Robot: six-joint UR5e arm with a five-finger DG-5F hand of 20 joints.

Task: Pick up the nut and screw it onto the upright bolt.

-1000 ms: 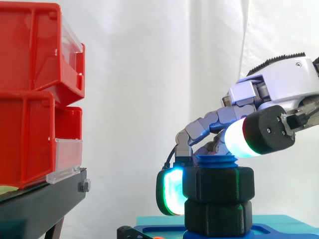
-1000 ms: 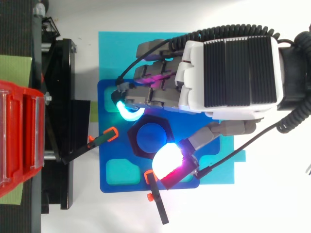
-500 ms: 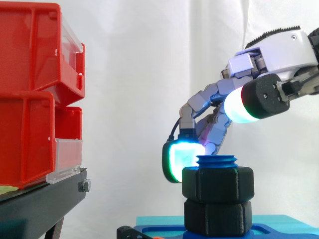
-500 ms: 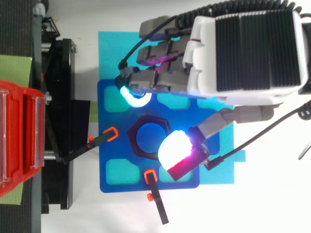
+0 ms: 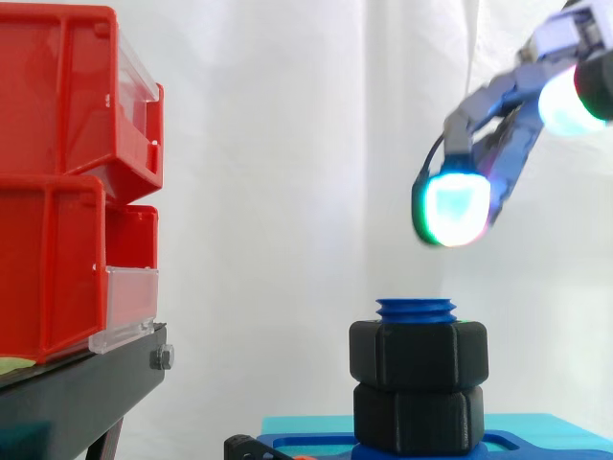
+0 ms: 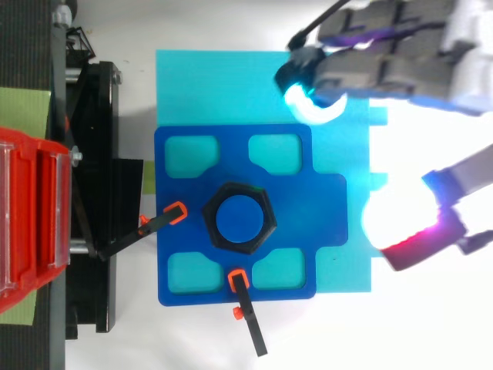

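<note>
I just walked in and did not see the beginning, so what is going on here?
A robot hand is working with a black hexagonal plastic nut and an upright blue threaded bolt. Right now the nut sits on the bolt, above a second black hexagonal piece, and the bolt's top threads show over it. The hand hangs in the air above and beside the bolt, open, holding nothing.

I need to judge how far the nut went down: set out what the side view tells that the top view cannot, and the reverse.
From the side: the nut sits on a lower black hexagon, the blue bolt's thread pokes out above it, and the open hand hangs high above. From above: the blue plate's cut-outs, two orange-tipped clamps at its edges, the cyan mat. Both: nut on bolt, hand clear, red bins.
</note>
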